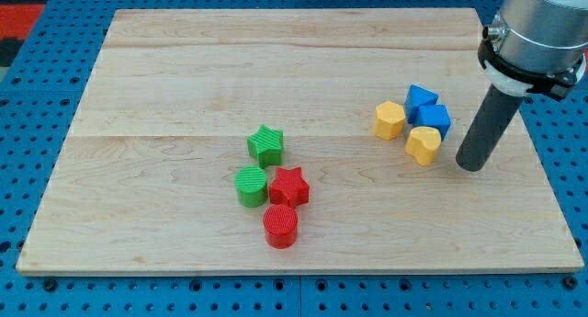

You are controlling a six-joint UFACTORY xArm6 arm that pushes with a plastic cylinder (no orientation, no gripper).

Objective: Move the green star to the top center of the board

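The green star (265, 144) lies on the wooden board (184, 69), a little left of the board's centre. My tip (469, 165) rests on the board at the view's right, far from the star. It stands just right of a yellow block (424, 143), not clearly touching it. The rod runs up from the tip to the arm's grey housing at the view's top right corner.
Below the star sit a green cylinder (250, 186), a red star (288, 187) and a red cylinder (281, 225), close together. Left of my tip are another yellow block (390, 119) and two blue blocks (421, 97) (434, 118). A blue pegboard surrounds the board.
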